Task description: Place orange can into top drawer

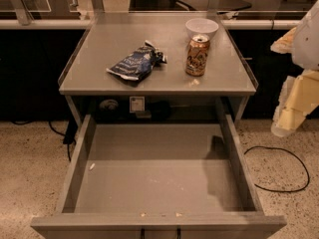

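So, the orange-brown cylindrical drink can [197, 56] stands on the flat grey tabletop [99, 44] at 1 o'clock. The wide grey metal top drawer [159, 173] is open. The end effector [294, 106] is at 3 o'clock, can't tell its state.

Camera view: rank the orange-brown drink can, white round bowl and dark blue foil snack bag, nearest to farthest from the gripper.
The gripper hangs at the right edge, beside the grey table.
1. orange-brown drink can, table's right front.
2. white round bowl, just behind the can, right rear.
3. dark blue foil snack bag, left of the can.
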Available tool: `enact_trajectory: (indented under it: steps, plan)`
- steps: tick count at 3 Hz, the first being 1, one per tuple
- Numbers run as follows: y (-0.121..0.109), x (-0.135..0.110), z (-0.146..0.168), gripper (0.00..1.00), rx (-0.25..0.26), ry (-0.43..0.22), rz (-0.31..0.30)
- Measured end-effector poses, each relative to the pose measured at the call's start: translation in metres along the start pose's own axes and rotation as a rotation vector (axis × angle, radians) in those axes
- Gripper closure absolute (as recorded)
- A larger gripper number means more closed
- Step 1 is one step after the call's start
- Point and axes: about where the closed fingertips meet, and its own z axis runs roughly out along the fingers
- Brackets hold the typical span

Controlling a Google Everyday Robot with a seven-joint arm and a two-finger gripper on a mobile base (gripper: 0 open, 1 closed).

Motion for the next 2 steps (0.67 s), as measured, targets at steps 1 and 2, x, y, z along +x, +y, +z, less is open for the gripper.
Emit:
enact_trajectory:
  steps: [1, 2]
  plan:
    - [0.0, 0.0, 0.0, 0.0, 0.0, 0.0, 0.0]
    - [0.0068, -0.0044, -0.0029, 0.0, 0.018, 0.011, -0.008]
